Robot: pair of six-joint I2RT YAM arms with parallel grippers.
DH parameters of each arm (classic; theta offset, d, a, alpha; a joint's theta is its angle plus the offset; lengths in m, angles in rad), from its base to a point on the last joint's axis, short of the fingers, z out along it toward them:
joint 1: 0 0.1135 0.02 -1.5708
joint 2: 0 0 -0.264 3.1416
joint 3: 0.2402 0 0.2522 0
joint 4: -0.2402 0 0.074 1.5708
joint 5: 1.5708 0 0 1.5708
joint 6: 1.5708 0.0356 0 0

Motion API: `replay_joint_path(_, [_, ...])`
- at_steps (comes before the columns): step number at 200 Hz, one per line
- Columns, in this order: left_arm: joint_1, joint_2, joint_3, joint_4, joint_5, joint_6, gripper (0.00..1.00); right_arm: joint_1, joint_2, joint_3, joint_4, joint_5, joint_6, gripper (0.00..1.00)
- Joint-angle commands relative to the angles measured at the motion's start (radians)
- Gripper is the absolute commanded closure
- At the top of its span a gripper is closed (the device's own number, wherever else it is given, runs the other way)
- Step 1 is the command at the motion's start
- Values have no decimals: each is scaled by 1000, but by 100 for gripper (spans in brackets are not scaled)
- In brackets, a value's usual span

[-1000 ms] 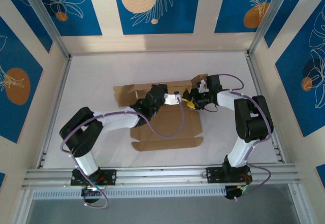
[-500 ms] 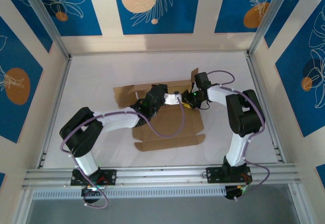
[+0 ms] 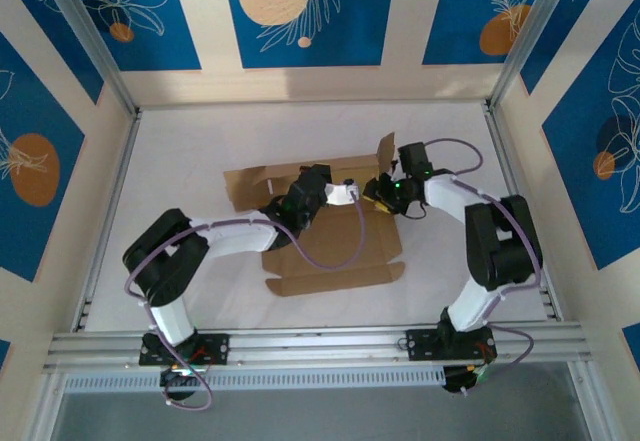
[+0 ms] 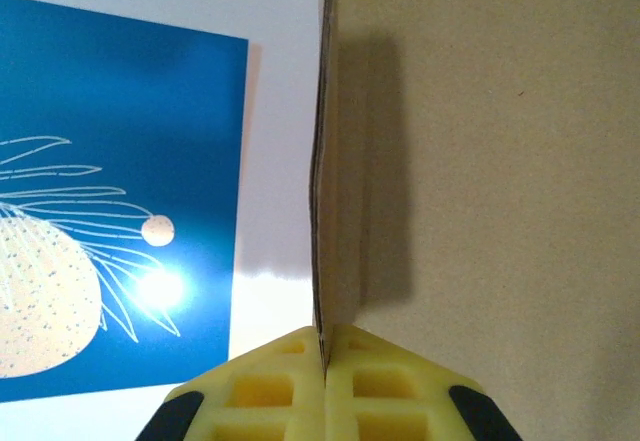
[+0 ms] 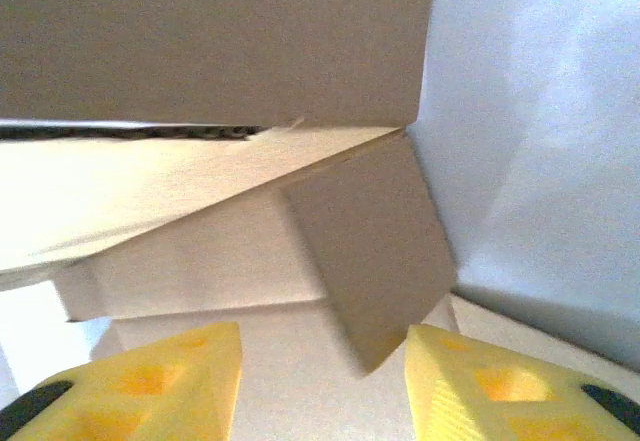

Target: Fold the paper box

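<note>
Nearest me, the paper box (image 3: 330,256) lies mostly flat on the white table (image 3: 180,161), its near panel spread toward the arm bases, and both arms reach over it to the middle. The left gripper (image 4: 322,376) is clamped tight on the thin edge of an upright cardboard wall (image 4: 500,161), the sheet pinched between its pads. The right gripper (image 5: 325,381) stands partly open and holds nothing. A small side flap (image 5: 375,261) hangs tilted just ahead of the gap between its pads, untouched as far as I can tell. I'd judge the step is raising the right end and tucking that flap in. To do it well, the left should hold its wall upright and firm. The right should take the flap squarely near its fold line and swing it along the crease rather than shove it, or the whole sheet may skid. Farther back, a corner flap (image 3: 385,149) sticks up beyond the right gripper, and the far-left panel (image 3: 245,183) lies low beyond the left wrist.
</note>
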Motion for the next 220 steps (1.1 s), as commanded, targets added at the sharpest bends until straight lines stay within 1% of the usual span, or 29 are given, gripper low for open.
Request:
replay_joint_path(1, [-11,43,8,50,-65,28,100,-28,-111,-4,-70,-49,-61,49])
replay_joint_path(24, [-14,67,1,130,-104,73,100,-45,-227,-20,-149,-27,-91,48])
replay_joint_path(38, [-17,64,-11,151,-95,88,100,-61,-321,-24,-205,17,-104,53])
replay_joint_path(49, [-22,63,-23,175,-88,102,100,-77,-380,0,-252,65,-126,58])
replay_joint_path(63, [-27,65,-32,208,-83,121,100,-85,-415,70,-311,165,-167,61])
replay_joint_path(74, [-33,67,-44,229,-73,139,100,-101,-399,143,-356,218,-188,63])
replay_joint_path(84, [-37,67,-52,245,-67,149,100,-118,-356,220,-383,231,-207,63])
replay_joint_path(102, [-42,67,-59,248,-58,158,100,-136,-222,379,-438,279,-242,59])
replay_joint_path(116, [-46,64,-71,252,-44,166,100,-150,-114,481,-464,287,-264,56])
replay_joint_path(126, [-46,59,-79,255,-35,167,100,-163,-52,522,-453,259,-277,54])
replay_joint_path(128, [-46,58,-81,255,-34,167,100,-169,-30,536,-452,236,-277,53])
replay_joint_path(140, [-47,55,-82,247,-30,165,100,-190,63,610,-478,195,-282,52])
replay_joint_path(160, [-47,55,-77,249,-30,166,100,-195,217,777,-572,192,-320,53])
replay_joint_path(172, [-47,59,-73,242,-31,164,100,-203,302,855,-630,153,-333,56])
replay_joint_path(182, [-47,64,-73,247,-32,166,100,-210,351,880,-646,113,-346,57])
replay_joint_path(192, [-47,69,-76,253,-32,164,100,-217,383,879,-630,36,-357,57])
replay_joint_path(205, [-47,71,-77,254,-33,165,100,-233,407,871,-609,-54,-353,57])
replay_joint_path(220, [-46,73,-74,254,-34,165,100,-247,425,859,-597,-151,-342,60])
